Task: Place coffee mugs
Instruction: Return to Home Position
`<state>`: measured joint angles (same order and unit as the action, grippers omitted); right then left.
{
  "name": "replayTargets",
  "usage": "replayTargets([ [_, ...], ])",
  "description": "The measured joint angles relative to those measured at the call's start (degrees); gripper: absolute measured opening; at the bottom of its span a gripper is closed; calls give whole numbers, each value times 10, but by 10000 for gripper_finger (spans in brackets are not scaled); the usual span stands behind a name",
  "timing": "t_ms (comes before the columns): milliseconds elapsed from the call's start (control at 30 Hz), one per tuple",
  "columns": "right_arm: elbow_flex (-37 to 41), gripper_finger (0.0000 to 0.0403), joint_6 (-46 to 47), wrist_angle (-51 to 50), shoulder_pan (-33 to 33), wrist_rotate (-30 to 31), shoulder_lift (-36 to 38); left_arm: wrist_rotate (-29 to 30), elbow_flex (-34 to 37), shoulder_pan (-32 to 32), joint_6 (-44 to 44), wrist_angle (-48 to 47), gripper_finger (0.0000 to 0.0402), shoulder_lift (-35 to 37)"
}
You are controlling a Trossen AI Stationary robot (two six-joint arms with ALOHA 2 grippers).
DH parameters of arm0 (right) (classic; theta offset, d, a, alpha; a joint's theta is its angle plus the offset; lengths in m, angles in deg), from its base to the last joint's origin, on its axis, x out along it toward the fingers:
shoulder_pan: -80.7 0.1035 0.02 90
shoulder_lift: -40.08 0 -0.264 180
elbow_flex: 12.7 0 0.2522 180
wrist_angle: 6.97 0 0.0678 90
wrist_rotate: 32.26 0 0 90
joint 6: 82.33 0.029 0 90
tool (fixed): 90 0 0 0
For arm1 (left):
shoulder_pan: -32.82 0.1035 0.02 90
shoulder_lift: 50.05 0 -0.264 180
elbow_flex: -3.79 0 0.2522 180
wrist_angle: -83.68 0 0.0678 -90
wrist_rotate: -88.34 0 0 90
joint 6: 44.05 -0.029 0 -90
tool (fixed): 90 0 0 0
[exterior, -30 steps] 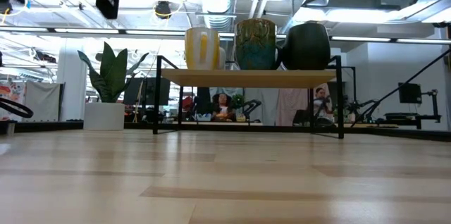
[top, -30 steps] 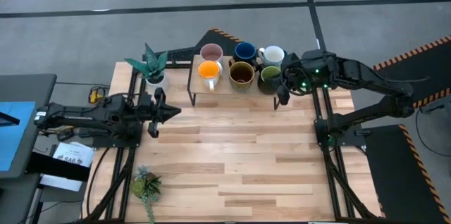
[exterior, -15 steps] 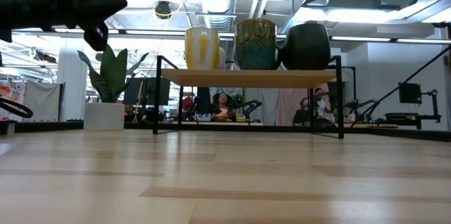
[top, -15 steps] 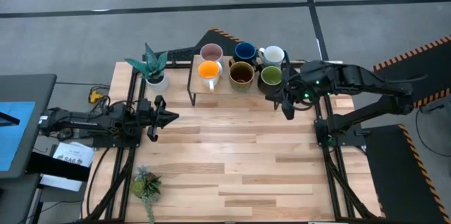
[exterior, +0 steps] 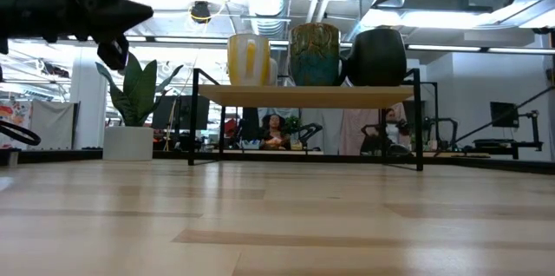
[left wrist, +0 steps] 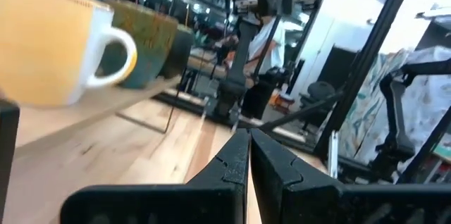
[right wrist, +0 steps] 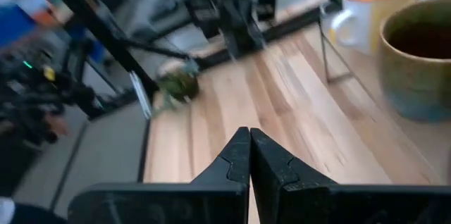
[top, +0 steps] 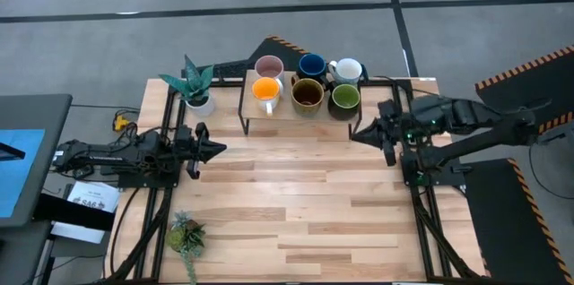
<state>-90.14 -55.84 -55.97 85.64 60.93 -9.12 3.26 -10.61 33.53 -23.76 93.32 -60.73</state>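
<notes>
Six mugs stand on a small raised wooden shelf (top: 282, 110) at the table's far side. Pale pink (top: 269, 66), dark blue (top: 311, 64) and white (top: 346, 71) are in the far row; orange (top: 265, 90), brown (top: 307, 93) and green (top: 344, 98) are in the near row. The low view shows the orange (exterior: 249, 59), brown (exterior: 315, 54) and green (exterior: 377, 56) ones resting on their bases. My left gripper (top: 220, 148) is shut and empty, left of the shelf. My right gripper (top: 354, 134) is shut and empty, just near of the green mug.
A white pot with a spiky teal plant (top: 193, 83) stands left of the shelf, and a small bushy plant (top: 186, 234) sits at the near left corner. Bare wooden tabletop (top: 296, 204) lies between the arms and toward the near edge.
My right gripper has drawn back from beside the green mug toward the table's right and near side, turning slightly, now tilted somewhat down, pointing left. My left gripper has come down and pulled slightly toward the table's left. The mugs have kept their places.
</notes>
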Motion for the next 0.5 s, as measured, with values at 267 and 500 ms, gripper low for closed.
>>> replayTargets([
  [267,229,25,-22,204,9,15,152,0,0,0,-32,-104,0,-2],
  [500,393,25,-24,331,9,16,286,-9,-1,0,-35,-218,0,-8],
])
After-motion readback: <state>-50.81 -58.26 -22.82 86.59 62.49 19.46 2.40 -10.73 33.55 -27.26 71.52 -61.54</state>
